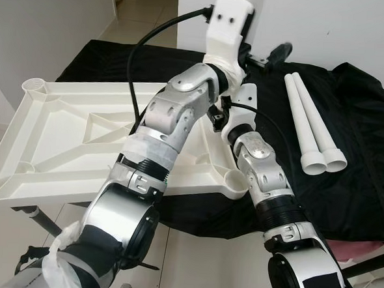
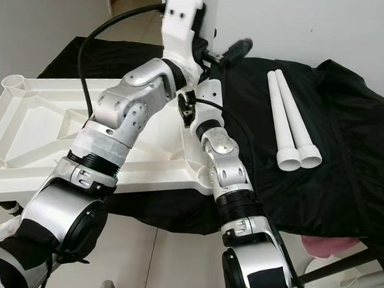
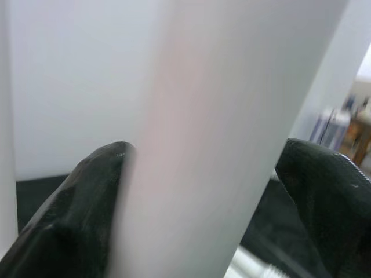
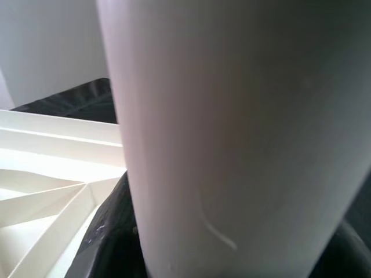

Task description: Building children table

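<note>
The black cloth point(image 1: 366, 168) right of the two loose legs point(image 1: 310, 125) is left open; the tabletop point(image 1: 68, 136) is crossed by both arms.

Glossy white ribbed plastic tabletop point(image 1: 81, 137); two plain white plastic tube legs point(image 1: 313, 128) beside it on the wrinkled black cloth point(image 1: 353, 167); silver jointed arms with black bands; black claw fingers point(image 3: 75, 208) against a white leg point(image 3: 203, 139).

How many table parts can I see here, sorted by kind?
Upside-down white tabletop: 1
Loose white legs lying on the black cloth: 2
Upright white legs, one held by each end effector: 2
Total: 5 parts
</note>
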`<state>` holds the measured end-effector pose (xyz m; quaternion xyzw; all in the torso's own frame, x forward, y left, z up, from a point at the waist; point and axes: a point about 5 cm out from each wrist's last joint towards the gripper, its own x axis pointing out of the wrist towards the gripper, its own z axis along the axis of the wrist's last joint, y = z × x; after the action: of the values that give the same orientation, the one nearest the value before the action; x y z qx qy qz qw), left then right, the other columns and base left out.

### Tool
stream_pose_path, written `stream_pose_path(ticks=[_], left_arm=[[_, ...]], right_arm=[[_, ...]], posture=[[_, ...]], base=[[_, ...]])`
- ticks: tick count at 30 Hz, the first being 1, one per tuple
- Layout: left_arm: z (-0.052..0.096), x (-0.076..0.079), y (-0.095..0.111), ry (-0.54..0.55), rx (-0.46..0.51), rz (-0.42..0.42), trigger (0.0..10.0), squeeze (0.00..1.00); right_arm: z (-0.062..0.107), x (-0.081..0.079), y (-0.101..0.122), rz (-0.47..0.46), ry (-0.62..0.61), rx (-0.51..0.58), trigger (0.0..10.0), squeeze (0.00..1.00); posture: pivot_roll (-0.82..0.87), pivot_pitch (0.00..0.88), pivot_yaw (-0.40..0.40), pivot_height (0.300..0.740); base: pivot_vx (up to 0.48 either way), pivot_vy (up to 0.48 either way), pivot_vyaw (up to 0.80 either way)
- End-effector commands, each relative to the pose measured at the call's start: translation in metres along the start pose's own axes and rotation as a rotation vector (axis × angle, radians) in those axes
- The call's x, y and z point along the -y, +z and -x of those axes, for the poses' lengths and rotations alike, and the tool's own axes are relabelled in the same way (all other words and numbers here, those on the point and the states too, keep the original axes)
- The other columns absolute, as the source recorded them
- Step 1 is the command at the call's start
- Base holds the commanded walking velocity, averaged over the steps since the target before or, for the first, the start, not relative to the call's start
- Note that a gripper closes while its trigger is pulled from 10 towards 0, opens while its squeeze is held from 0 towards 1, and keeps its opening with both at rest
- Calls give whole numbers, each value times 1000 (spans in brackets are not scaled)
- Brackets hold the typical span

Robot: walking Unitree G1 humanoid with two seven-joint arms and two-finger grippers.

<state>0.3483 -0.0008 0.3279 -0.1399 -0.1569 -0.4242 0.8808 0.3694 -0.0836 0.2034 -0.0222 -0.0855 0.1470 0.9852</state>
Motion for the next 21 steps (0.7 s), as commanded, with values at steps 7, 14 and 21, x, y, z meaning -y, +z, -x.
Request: stream_pose_path(ticks=[7,14,21], left_arm=[[16,-17,12,47,101,94,10000,0],[36,-33,9,114,106,122,10000,0],[51,-43,-2,186,67,122,10000,0]], right_arm=[[7,8,-11,-56,-59,-31,10000,0],[13,13,-14,-87,-116,-26,10000,0],[24,23,-18,-112,-218,-2,10000,0]], posture=[[-10,0,-8,740],[-7,6,-1,740],[-9,7,2,740]], base=[[0,0,0],[0,0,0],[0,0,0]])
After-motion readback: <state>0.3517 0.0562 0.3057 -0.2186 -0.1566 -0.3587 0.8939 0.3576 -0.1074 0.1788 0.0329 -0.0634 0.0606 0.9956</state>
